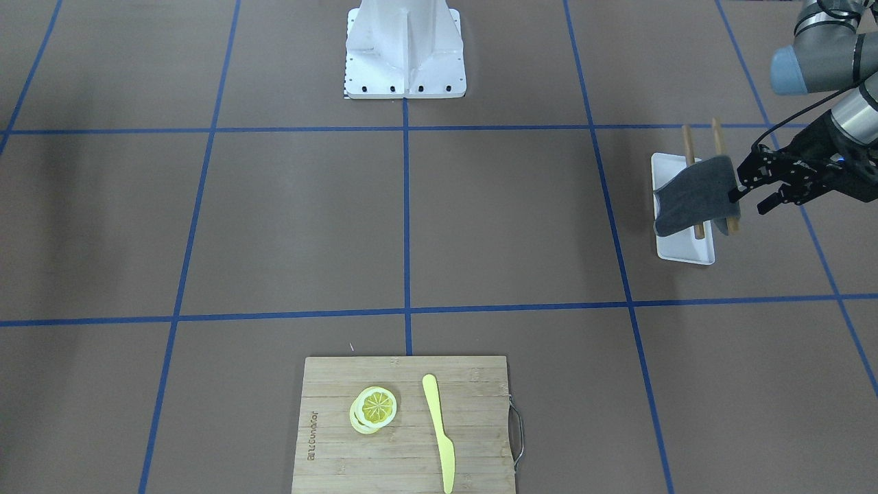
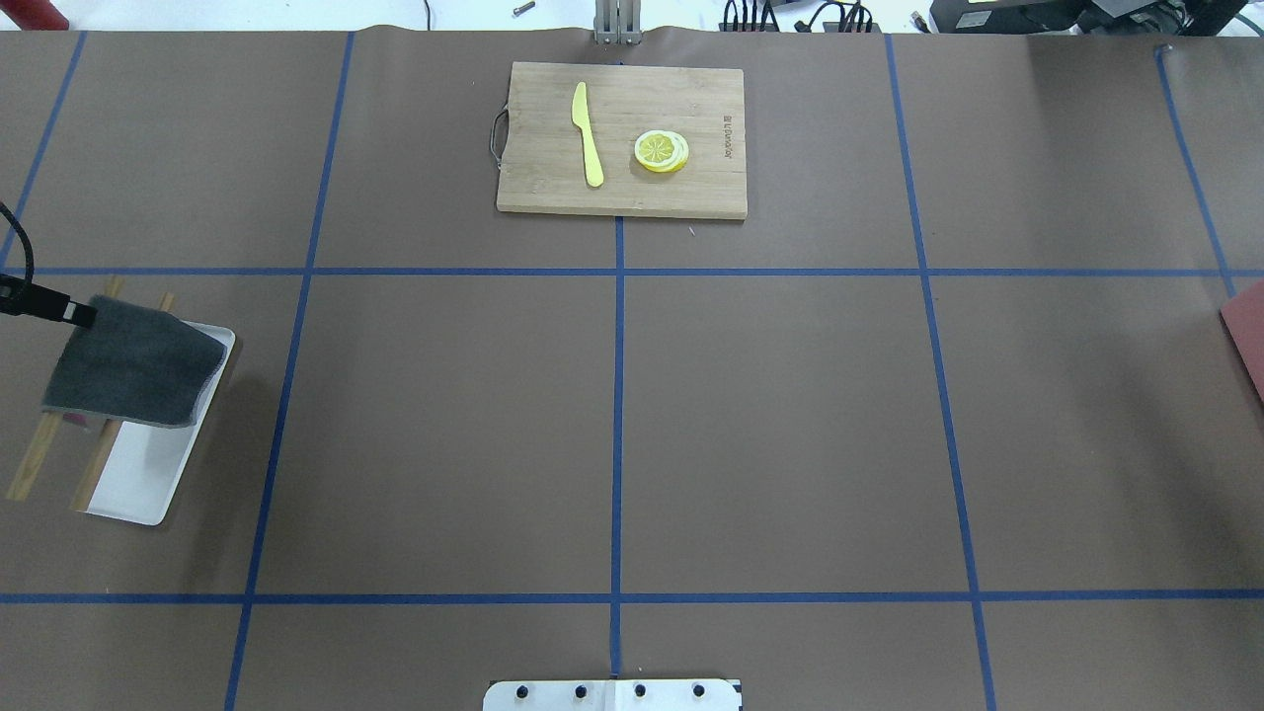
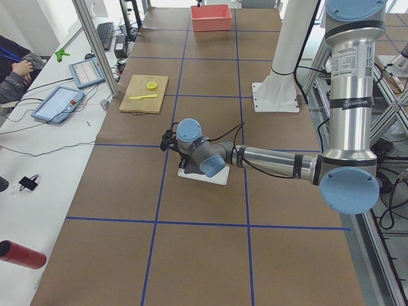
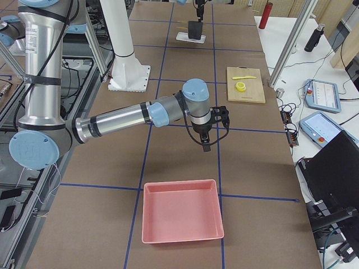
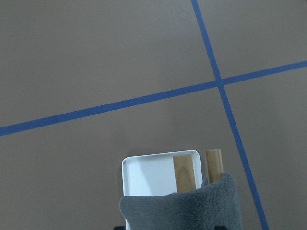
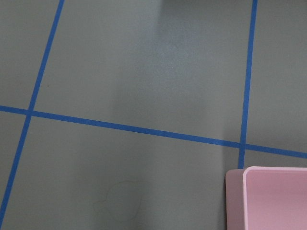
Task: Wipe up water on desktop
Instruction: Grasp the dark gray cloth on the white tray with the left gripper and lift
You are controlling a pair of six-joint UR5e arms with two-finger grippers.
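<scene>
Above desktop [image 2: 770, 425], left fingers [image 1: 738, 189] close in on cloth [image 1: 693, 195] over tray [image 1: 686, 251].

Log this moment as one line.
phase: cloth pickup | left gripper: closing on grey cloth, hanging over white tray | right gripper: state unclear, above desktop | wiping: not begun

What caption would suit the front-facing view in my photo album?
Left gripper is about to pinch a grey cloth over a white tray with two wooden sticks, on the taped brown desktop.
</scene>
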